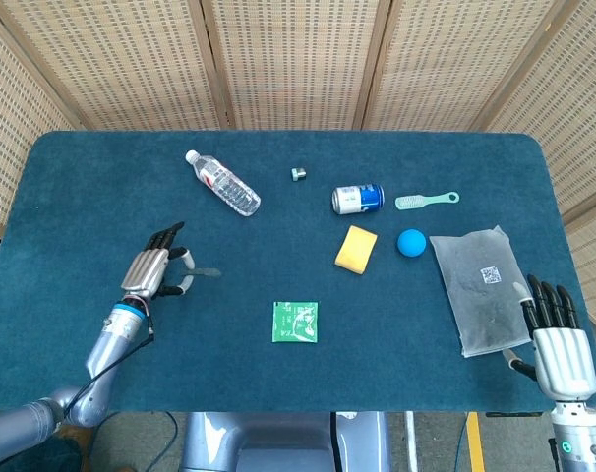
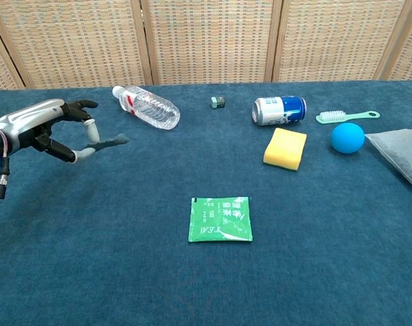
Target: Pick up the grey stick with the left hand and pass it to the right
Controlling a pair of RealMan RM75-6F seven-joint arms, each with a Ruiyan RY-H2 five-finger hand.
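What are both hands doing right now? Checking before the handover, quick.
Left hand: pinching the grey stick, lifted off the table.
Right hand: open, fingers apart, holding nothing.

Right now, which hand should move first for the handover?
Left. The left hand pinches the grey stick above the cloth; the right hand is moving, open, at the table's near right edge, beside the grey bag.

Grey stick (image 1: 204,272) (image 2: 111,142): slim, short, dull grey rod. Lying roughly level, lifted clear of the blue table (image 1: 278,246), one end pinched at the fingertips of the left hand (image 1: 155,270) (image 2: 46,128), free end pointing away from it. Left of the green tea sachet (image 1: 295,322) and nearer the table's back edge.
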